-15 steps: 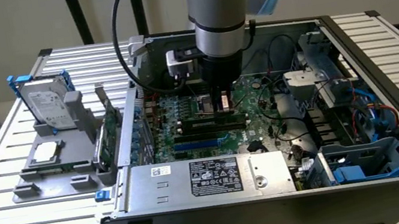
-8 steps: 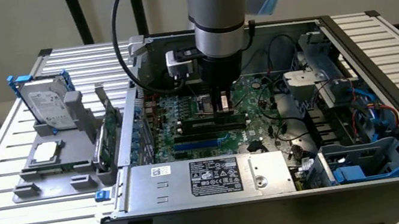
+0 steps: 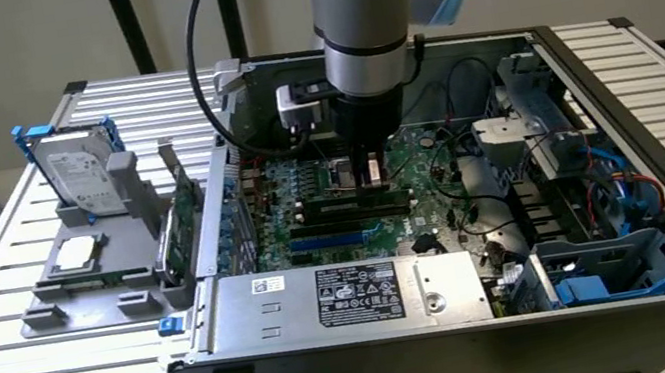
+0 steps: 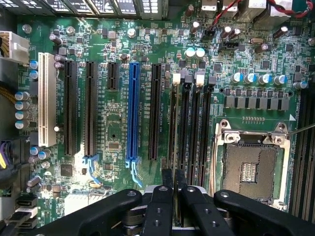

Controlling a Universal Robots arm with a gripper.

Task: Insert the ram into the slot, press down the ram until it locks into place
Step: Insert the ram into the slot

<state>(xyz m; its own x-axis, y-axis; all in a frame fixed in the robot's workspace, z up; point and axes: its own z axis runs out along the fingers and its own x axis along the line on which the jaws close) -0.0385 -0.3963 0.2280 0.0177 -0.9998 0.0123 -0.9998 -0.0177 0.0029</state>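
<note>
Several parallel black memory slots (image 4: pixel 191 123) run side by side between the blue socket (image 4: pixel 133 113) and the square metal processor socket (image 4: pixel 251 169). My gripper (image 4: pixel 174 178) hangs right over the slot nearest the blue socket. Its two black fingers (image 4: pixel 167 179) are drawn together with only a hairline gap. I cannot make out the ram between them or tell whether a stick stands in that slot. In the exterior view the gripper (image 3: pixel 372 180) reaches down into the open case, just above the slots (image 3: pixel 350 206).
The case walls (image 3: pixel 586 83), the silver power supply (image 3: pixel 351 295) and loose cables (image 3: pixel 479 213) ring the motherboard. On the exterior view's left, a grey holder (image 3: pixel 86 289) carries a hard drive (image 3: pixel 81 178), a processor chip (image 3: pixel 73 252) and an upright green card (image 3: pixel 185 221).
</note>
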